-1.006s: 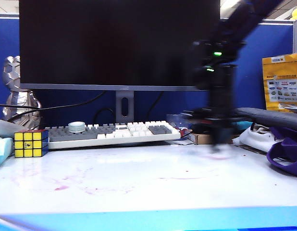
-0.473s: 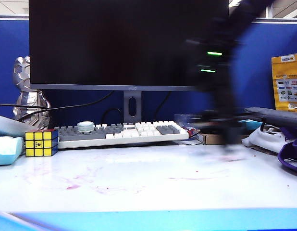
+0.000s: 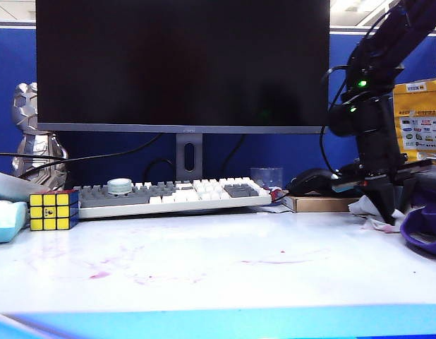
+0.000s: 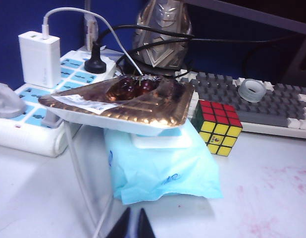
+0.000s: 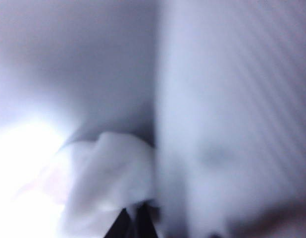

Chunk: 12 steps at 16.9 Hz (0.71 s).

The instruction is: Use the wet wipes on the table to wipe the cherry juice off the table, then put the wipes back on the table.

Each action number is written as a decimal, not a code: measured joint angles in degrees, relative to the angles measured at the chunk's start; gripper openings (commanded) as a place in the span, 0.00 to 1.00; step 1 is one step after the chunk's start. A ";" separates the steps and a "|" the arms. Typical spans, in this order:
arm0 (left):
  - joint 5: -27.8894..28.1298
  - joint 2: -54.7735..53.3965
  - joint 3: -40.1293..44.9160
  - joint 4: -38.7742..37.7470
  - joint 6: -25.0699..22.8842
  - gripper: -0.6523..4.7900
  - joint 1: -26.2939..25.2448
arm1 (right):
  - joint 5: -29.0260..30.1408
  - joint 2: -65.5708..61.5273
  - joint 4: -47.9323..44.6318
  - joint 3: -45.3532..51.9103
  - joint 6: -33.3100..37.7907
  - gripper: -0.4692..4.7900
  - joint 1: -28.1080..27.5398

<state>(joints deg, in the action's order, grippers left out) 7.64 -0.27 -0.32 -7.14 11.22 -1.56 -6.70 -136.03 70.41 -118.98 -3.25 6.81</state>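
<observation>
The wet wipes (image 3: 378, 224) are a small crumpled white tissue with a pink tinge, lying at the table's (image 3: 218, 244) right side. My right gripper (image 3: 389, 220) points down with its tips shut on the tissue's edge. The right wrist view is blurred but shows the wet wipes (image 5: 106, 183) bunched against my right gripper (image 5: 133, 214). Cherry juice (image 3: 99, 274) lies in thin pink smears on the left and middle of the table. My left gripper (image 4: 133, 218) is shut on nothing, low over the table (image 4: 34, 188) and short of a blue pack. Fainter cherry juice (image 4: 257, 225) shows beside it.
A larger white cloth (image 3: 360, 206) and purple straps (image 3: 421, 229) lie just beside the right gripper. A keyboard (image 3: 168, 195), monitor (image 3: 183, 63) and Rubik's cube (image 3: 54, 210) line the back. A foil plate of cherries (image 4: 123, 101) rests on the blue pack (image 4: 163, 171), beside a power strip (image 4: 24, 124).
My right arm has swung to the right, from the middle-right of the table to its right side beside the white cloth, taking the wipes along. The left gripper has not moved.
</observation>
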 measured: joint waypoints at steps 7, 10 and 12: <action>-0.02 0.00 0.00 0.00 0.00 0.17 0.00 | 20.41 -0.35 -7.15 -0.20 -9.92 0.09 13.88; -0.04 0.00 0.00 0.00 0.00 0.17 0.00 | 20.92 -1.57 -5.49 -3.04 -9.99 0.09 17.53; -0.04 0.00 0.00 -0.02 0.00 0.17 0.00 | 20.92 -2.69 -3.17 -6.78 -9.94 0.09 18.43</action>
<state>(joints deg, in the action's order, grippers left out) 7.60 -0.27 -0.32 -7.16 11.22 -1.56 14.22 -138.72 67.24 -125.75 -13.19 25.23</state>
